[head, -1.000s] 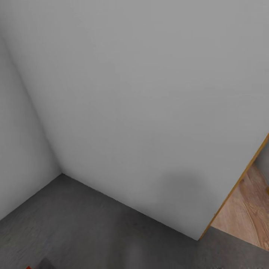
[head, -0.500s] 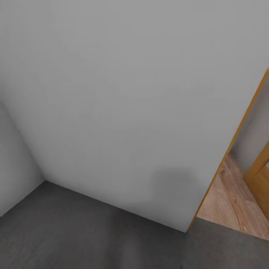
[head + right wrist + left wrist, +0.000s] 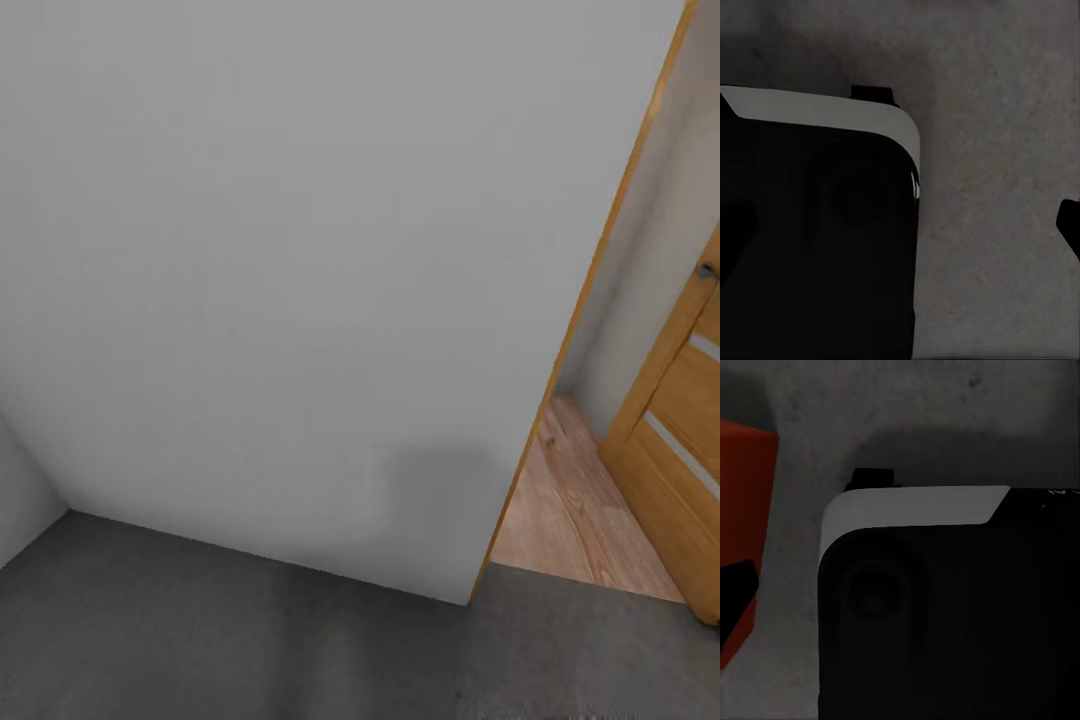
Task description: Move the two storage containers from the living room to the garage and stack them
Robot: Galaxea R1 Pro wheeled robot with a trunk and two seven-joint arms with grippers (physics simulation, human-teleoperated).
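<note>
I'm facing the garage wall point(image 3: 300, 250), doorway point(image 3: 570, 500) at 3 o'clock. Risk: base point(image 3: 945, 615) clips the container point(image 3: 742, 510) beside it. Can't tell finger state on either arm.

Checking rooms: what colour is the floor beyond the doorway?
Light wood planks, clearest in the head view.

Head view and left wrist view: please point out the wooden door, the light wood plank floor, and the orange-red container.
wooden door point(image 3: 680, 440), head view, on its lower panel.
light wood plank floor point(image 3: 570, 520), head view, on bare planks past the doorway.
orange-red container point(image 3: 746, 495), left wrist view, on its visible wall.
</note>
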